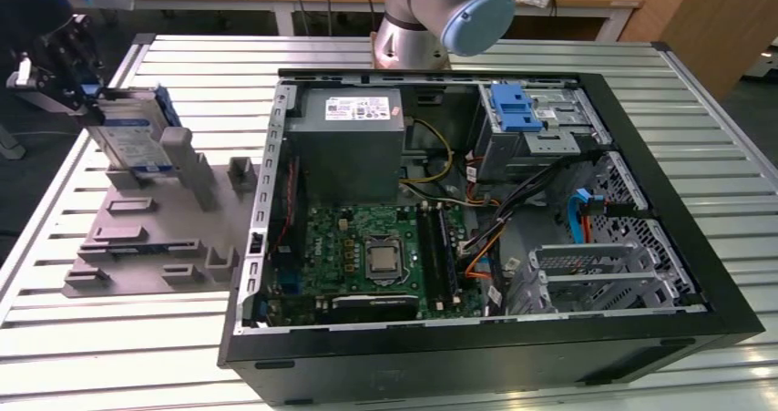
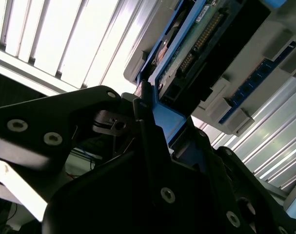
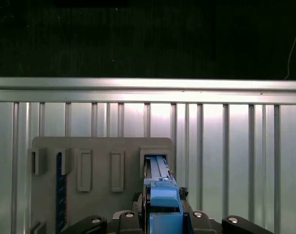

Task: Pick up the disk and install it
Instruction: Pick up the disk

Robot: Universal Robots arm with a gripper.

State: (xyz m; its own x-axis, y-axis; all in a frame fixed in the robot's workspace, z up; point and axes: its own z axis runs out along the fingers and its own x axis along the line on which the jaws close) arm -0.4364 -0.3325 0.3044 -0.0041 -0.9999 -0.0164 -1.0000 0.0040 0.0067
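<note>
The disk, silver with a white-and-blue label and a blue carrier frame, stands on edge in a slot at the far end of a grey holder plate, at the exterior view's left. My gripper is at the disk's upper end, shut on its blue frame. In the second wrist view the black fingers press against the blue frame of the disk. In the first wrist view the disk runs from my gripper into the plate's slot.
An open computer case lies at the exterior view's right, with a motherboard, a grey power supply box and a metal cage with a blue latch. The arm's base stands behind it on the slatted metal table.
</note>
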